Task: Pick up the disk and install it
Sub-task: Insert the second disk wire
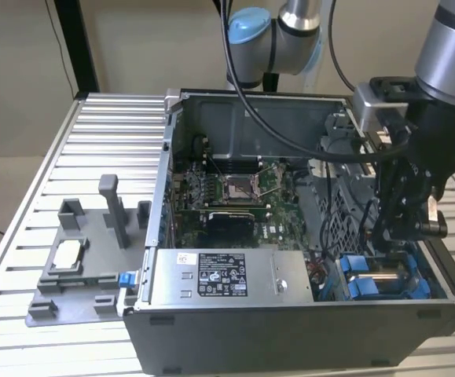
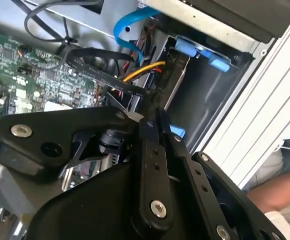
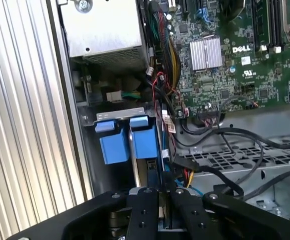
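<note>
The disk (image 1: pixel 384 276) is a silver drive with blue carrier tabs (image 3: pixel 145 142). It stands in the drive bay at the front corner of the open computer case (image 1: pixel 211 326), on the exterior view's right. My gripper (image 1: pixel 390 236) reaches down into that corner directly over the disk. In the first wrist view its two black fingers (image 3: pixel 145 202) are drawn close together, with the disk's (image 3: pixel 149 172) thin edge running in between them. The second wrist view shows the gripper (image 2: pixel 159 131) beside the disk (image 2: pixel 177 80), whose blue tabs (image 2: pixel 187 48) point away.
Black, red and yellow cables (image 3: pixel 205 135) crowd the bay next to the motherboard (image 1: pixel 227 196). The grey power supply box (image 1: pixel 227 275) lies along the case front. A grey fixture (image 1: pixel 86 259) holding a small silver chip sits on the slatted table (image 1: pixel 93 133).
</note>
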Tool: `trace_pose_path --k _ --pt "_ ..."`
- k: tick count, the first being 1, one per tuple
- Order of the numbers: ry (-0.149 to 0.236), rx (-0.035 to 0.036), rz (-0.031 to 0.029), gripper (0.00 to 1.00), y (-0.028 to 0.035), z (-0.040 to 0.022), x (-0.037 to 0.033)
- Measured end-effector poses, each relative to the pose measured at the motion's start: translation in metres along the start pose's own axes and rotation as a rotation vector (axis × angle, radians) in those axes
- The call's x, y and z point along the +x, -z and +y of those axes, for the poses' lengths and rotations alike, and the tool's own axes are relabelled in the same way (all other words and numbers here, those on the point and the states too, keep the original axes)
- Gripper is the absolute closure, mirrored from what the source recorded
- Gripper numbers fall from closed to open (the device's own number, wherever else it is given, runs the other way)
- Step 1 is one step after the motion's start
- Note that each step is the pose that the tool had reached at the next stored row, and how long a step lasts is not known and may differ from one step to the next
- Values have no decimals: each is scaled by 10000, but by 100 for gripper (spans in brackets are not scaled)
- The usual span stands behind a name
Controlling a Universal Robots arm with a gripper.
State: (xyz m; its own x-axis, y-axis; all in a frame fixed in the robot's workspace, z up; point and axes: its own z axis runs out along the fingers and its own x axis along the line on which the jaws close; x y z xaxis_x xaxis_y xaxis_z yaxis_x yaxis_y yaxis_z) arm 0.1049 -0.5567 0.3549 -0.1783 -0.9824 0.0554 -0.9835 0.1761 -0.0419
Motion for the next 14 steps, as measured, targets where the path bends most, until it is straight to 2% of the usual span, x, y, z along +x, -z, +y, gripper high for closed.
trace_pose_path --k 3,4,6,8,11,12,14 --pt "122 13 -6 100 -15 53 8" --pt "154 40 -12 100 -21 65 10" --pt "201 161 -36 100 -33 84 13" --pt "217 389 -82 100 -39 102 15" --pt "196 839 -227 100 -43 135 22" --pt "190 929 -252 100 -43 163 29" --pt "185 1018 -268 100 -43 234 45"
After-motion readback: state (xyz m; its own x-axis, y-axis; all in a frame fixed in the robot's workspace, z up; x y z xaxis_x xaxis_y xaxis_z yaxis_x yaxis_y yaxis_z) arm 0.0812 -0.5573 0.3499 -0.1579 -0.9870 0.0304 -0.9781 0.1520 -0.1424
